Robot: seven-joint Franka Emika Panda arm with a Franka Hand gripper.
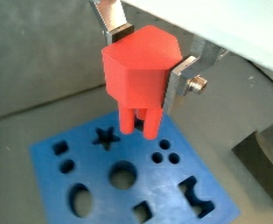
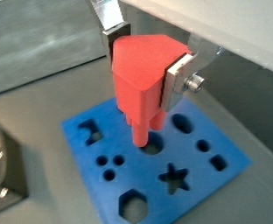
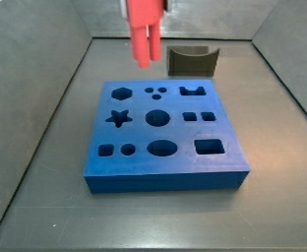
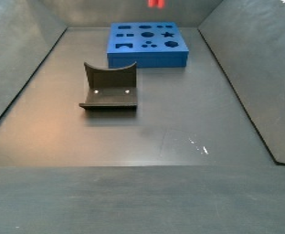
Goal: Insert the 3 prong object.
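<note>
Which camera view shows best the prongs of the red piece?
A wrist view: the red piece, held in the claw, shows separate prongs above the blue block. A side view also shows prongs; the far side view shows only a red speck.

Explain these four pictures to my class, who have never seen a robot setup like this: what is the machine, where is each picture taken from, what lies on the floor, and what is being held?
The machine is a single robot arm ending in a two-finger gripper. Two pictures come from cameras on its wrist, looking down past the fingers, which are flat silver plates. The other two come from cameras fixed beside the grey floor.

The gripper is shut on the 3 prong object, a bright red plastic piece whose thin prongs point down. It hangs above the blue block, not yet inserted.

The blue block lies flat and has cut-out holes of many shapes: a star, circles, squares, and a cluster of three small round holes.

A dark olive curved block also stands on the floor, apart from the blue block.
</note>
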